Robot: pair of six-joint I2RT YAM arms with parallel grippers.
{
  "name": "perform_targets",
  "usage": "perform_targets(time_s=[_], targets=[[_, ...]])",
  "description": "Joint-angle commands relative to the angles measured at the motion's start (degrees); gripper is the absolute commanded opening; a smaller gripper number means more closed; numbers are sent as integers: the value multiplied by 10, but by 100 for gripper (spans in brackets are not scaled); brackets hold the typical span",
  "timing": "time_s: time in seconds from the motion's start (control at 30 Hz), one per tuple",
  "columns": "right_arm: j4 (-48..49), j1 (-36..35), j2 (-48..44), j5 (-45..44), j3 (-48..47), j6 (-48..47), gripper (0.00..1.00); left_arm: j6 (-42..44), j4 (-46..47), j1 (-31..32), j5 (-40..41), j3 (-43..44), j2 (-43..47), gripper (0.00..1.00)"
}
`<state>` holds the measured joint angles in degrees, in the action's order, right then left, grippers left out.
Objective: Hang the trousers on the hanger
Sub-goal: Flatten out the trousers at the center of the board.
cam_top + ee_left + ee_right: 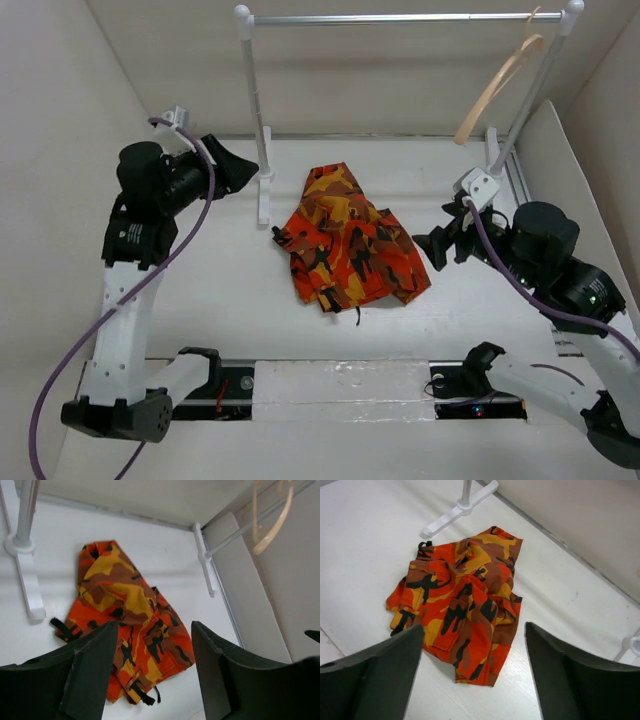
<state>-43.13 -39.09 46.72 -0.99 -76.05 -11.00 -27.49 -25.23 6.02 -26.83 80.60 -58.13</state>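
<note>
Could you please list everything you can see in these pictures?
trousers: one pair, orange, red, yellow and dark camouflage, crumpled at the middle of the table
hanger: one, pale tan wood, hooked on the right end of the rail
rail: one, white posts with a silver bar, at the far side of the table
table: one, white, under everything
left arm: one, white and black, left of the trousers
right arm: one, white and black, right of the trousers
left tool: one, black, open, empty
right tool: one, black, open, empty
</note>
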Motion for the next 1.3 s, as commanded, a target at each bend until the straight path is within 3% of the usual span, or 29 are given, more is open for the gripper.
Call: perform_targets(time_s=[0.0,0.03,0.07,0.1,0.13,0.17,0.2,0.27,0.33,0.4,0.43,0.5,0.53,0.57,0.67,0.73,0.9,1.07,1.13,1.17,1.2,1.27], targets=[[0,-4,31,25,-2,-5,82,-25,23,0,-20,-22,-15,58],[4,-4,36,34,1,-6,67,-27,22,0,-21,-28,-16,57],[12,-4,43,53,9,-6,31,-30,18,0,-13,-30,-16,56],[26,-4,56,62,10,-6,14,-31,13,0,-5,-29,-16,54],[35,-4,65,70,13,-6,4,-31,8,0,8,-26,-16,44],[48,-10,87,86,13,-6,0,-32,-17,0,73,-20,-11,35],[56,-10,87,86,13,-6,0,-33,-17,0,74,-20,-11,35],[74,-22,125,100,12,-9,0,-35,-37,0,134,-12,-5,23],[102,-38,168,94,8,-9,0,-32,-46,0,168,-16,1,3],[121,-70,207,83,-3,-13,1,-37,-57,0,220,-39,5,0],[120,-79,230,77,-13,-17,14,-48,-57,0,229,-77,7,0],[115,-112,305,60,-39,-31,40,-63,-55,0,241,-148,13,8],[114,-121,327,50,-45,-34,55,-74,-49,0,236,-178,18,21],[120,-127,366,36,-47,-36,75,-91,-27,0,212,-211,23,26],[150,-127,417,20,-46,-31,90,-127,16,0,181,-324,57,46],[167,-127,470,17,-52,-37,92,-142,27,0,177,-378,79,55],[169,-137,602,-10,-126,-60,97,-165,41,0,158,-452,101,67],[181,-137,683,-51,-192,-67,97,-183,69,0,109,-517,114,67],[186,-137,707,-73,-199,-65,90,-190,93,0,79,-544,120,67],[190,-137,710,-84,-198,-64,81,-193,104,0,70,-553,120,68],[190,-137,710,-103,-196,-60,48,-195,110,0,61,-567,118,68],[195,-132,679,-120,-185,-46,21,-194,121,0,56,-573,102,68]])
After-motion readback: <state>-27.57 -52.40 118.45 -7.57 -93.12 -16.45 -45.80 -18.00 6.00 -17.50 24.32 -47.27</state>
